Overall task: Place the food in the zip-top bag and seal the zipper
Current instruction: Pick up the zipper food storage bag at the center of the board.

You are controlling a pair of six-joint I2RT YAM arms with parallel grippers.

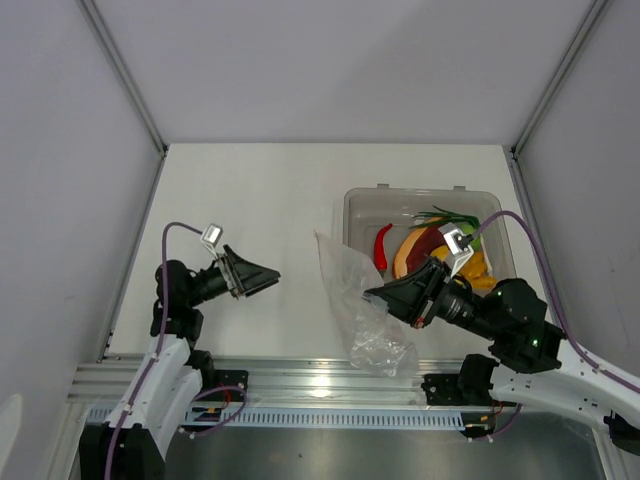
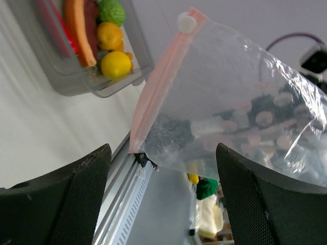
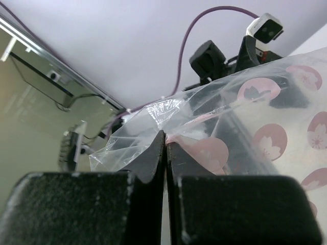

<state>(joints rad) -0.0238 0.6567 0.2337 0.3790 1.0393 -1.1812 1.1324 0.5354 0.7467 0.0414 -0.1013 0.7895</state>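
The clear zip-top bag (image 1: 352, 300) hangs above the table's near edge, with my right gripper (image 1: 376, 294) shut on its crinkled edge (image 3: 153, 120). In the right wrist view both fingers (image 3: 148, 158) press together on the plastic. The pinkish zipper (image 2: 158, 87) runs slanted along the bag's mouth, a white slider (image 2: 186, 22) at its top end. My left gripper (image 1: 264, 277) stands open to the left of the bag (image 2: 240, 112), nothing between its fingers (image 2: 76, 189). The food lies in the grey bin (image 1: 360, 205): red chili (image 1: 382, 245), green scallion (image 1: 445, 215), yellow fruit (image 2: 115, 64), green round fruit (image 2: 111, 11).
The grey bin's near wall (image 2: 76, 84) stands at the table's right, behind my right arm. An aluminium rail (image 1: 300, 378) runs along the near edge, under the bag. White enclosure walls rise on the left, right and back.
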